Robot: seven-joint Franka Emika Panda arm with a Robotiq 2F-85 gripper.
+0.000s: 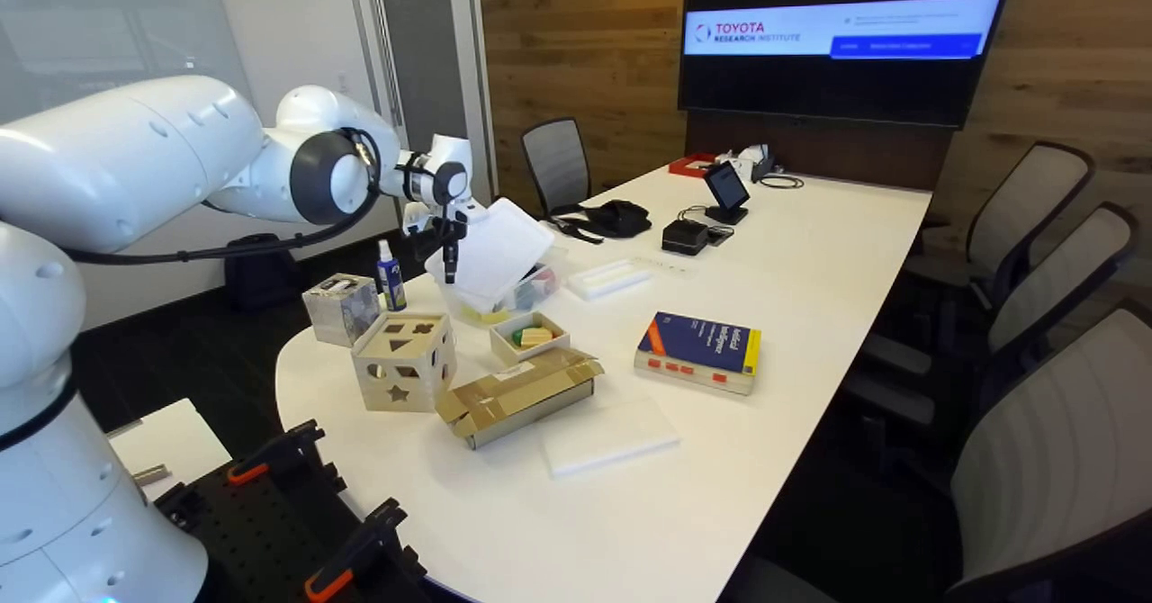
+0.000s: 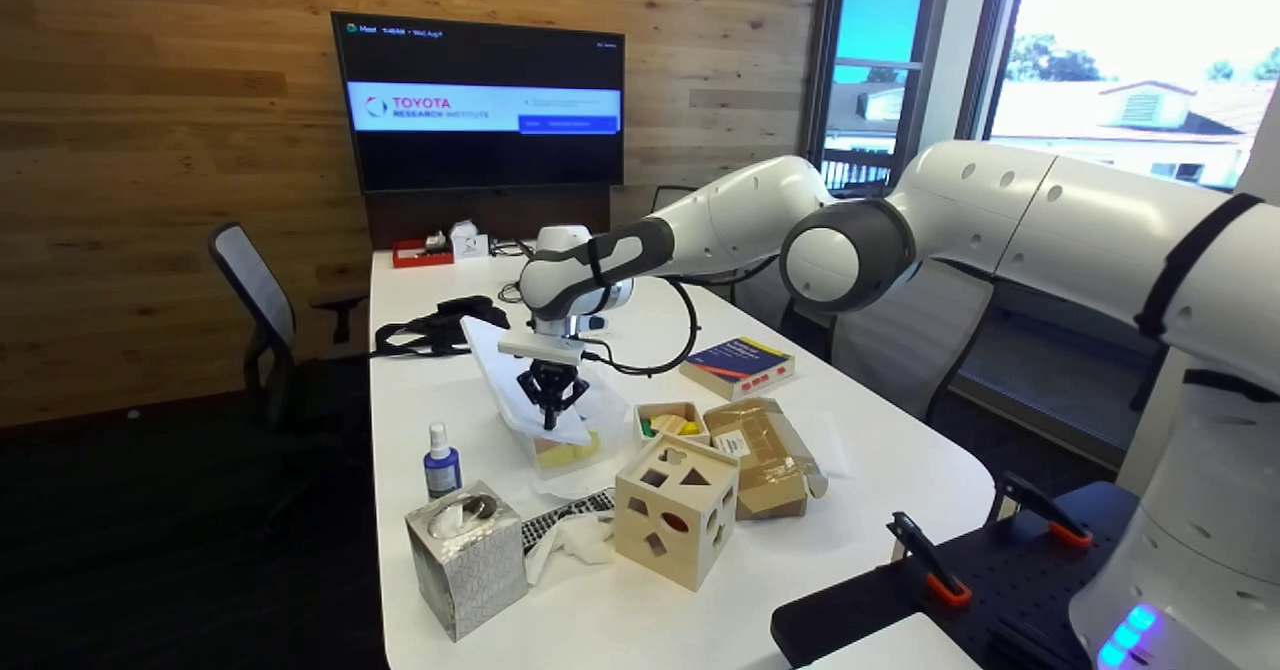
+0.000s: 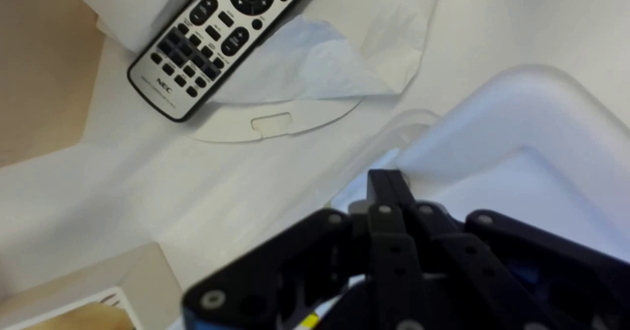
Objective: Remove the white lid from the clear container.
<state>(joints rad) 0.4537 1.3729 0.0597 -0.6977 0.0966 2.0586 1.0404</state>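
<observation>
The white lid (image 1: 506, 247) stands tilted steeply over the clear container (image 1: 540, 288) in both exterior views; its far side is raised and its lower edge is down at the box. The lid (image 2: 508, 380) partly covers the container (image 2: 612, 420), where yellow and other coloured items show. My gripper (image 1: 450, 272) points down at the lid's near edge. In the wrist view the gripper (image 3: 388, 176) has its fingertips together at the rim of the lid (image 3: 546, 197). It looks shut on that thin rim, though the contact is partly hidden behind the fingers.
A wooden shape cube (image 2: 675, 510), a tissue box (image 2: 468, 560) and a blue spray bottle (image 2: 441, 465) stand near the container. A small wooden box (image 1: 529, 337), a cardboard box (image 1: 522, 391) and a book (image 1: 697, 351) lie nearby. A remote (image 3: 197, 49) lies among crumpled tissue.
</observation>
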